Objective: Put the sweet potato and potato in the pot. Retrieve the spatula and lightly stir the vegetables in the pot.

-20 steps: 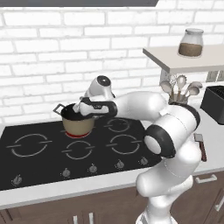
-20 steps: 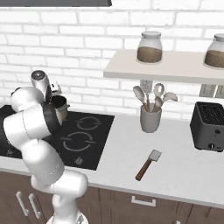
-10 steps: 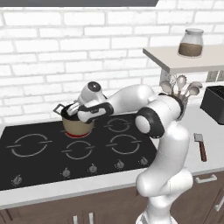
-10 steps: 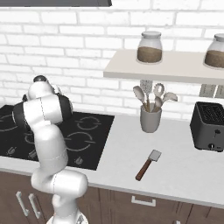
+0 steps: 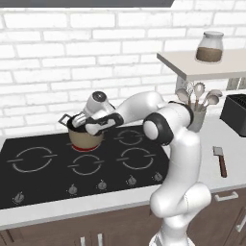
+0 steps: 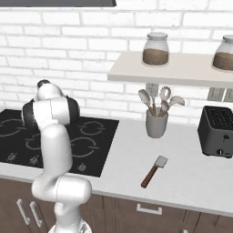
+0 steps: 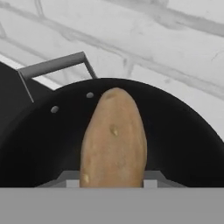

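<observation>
The tan pot point(image 5: 86, 140) stands on the back burner of the black cooktop point(image 5: 43, 178). My gripper point(image 5: 90, 126) hangs just over its rim. In the hand view the gripper point(image 7: 111, 182) is shut on a tan-brown oblong potato point(image 7: 114, 135), which hangs over the pot's dark inside point(image 7: 183, 144), with a grey loop handle point(image 7: 52, 65) beyond it. The sweet potato is hidden or out of view. The spatula point(image 5: 221, 161) lies on the white counter to the right; in the right base view the spatula point(image 6: 154, 171) sits near the counter's front edge.
A grey crock of spoons and ladles point(image 6: 156, 122) stands by the wall under a shelf with jars point(image 6: 155, 49). A black toaster point(image 6: 217, 132) sits at the far right. The brick wall runs close behind the pot.
The hand has moved a little left and down over the pot, and the elbow has swung round toward the wall. The pot and spatula stay put.
</observation>
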